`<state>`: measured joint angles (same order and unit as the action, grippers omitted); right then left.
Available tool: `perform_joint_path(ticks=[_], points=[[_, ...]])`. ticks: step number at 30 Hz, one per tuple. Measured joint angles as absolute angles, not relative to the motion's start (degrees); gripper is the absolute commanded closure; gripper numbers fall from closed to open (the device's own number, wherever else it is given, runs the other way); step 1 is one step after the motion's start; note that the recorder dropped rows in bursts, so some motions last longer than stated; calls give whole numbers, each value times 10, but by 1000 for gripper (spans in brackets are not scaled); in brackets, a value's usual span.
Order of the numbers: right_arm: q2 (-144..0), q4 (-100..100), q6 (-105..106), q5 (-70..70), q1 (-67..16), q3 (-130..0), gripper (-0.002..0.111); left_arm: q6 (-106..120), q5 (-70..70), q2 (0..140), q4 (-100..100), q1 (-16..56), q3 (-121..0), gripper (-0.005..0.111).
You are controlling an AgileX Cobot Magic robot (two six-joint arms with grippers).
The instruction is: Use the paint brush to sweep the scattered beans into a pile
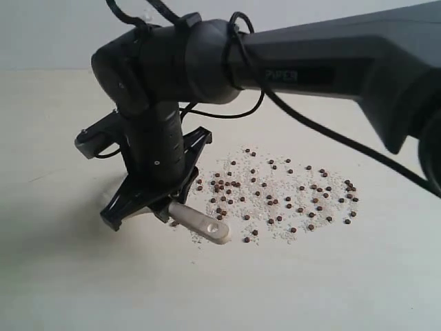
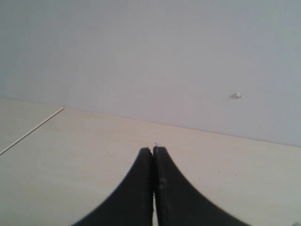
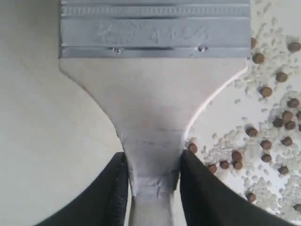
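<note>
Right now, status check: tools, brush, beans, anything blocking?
Right tool shut on paint brush handle. Left tool shut, empty, over bare table. Beans scattered among whitish crumbs, not yet gathered. Nothing seen blocking the sweep.

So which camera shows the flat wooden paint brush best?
The right wrist view: the flat wooden paint brush with its silver metal band fills the picture. The exterior view shows only its handle end. The left wrist view shows none of it.

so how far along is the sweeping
Done: the right pincer grips the paint brush by its handle. In hand: the brush sits at the edge of the beans. To do: they lie widely scattered, no pile yet. The left pincer is shut, empty.
</note>
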<state>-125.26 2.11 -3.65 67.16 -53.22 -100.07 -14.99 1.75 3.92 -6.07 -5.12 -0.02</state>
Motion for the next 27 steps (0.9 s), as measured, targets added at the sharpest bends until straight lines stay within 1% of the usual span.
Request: perform_joint_path(ticks=[10, 20, 24, 27], points=[[-1182, 6, -34, 700, -532, -997, 108, -150, 18, 39, -61, -51, 0, 107], [-1156, -18, -9, 701, -532, -996, 108, -150, 18, 39, -61, -51, 0, 107], [-1111, -18, -6, 701, -532, -963, 108, -150, 18, 39, -61, -51, 0, 107], [-1072, -16, -6, 702, -532, -910, 108, -150, 18, 39, -61, -51, 0, 107]])
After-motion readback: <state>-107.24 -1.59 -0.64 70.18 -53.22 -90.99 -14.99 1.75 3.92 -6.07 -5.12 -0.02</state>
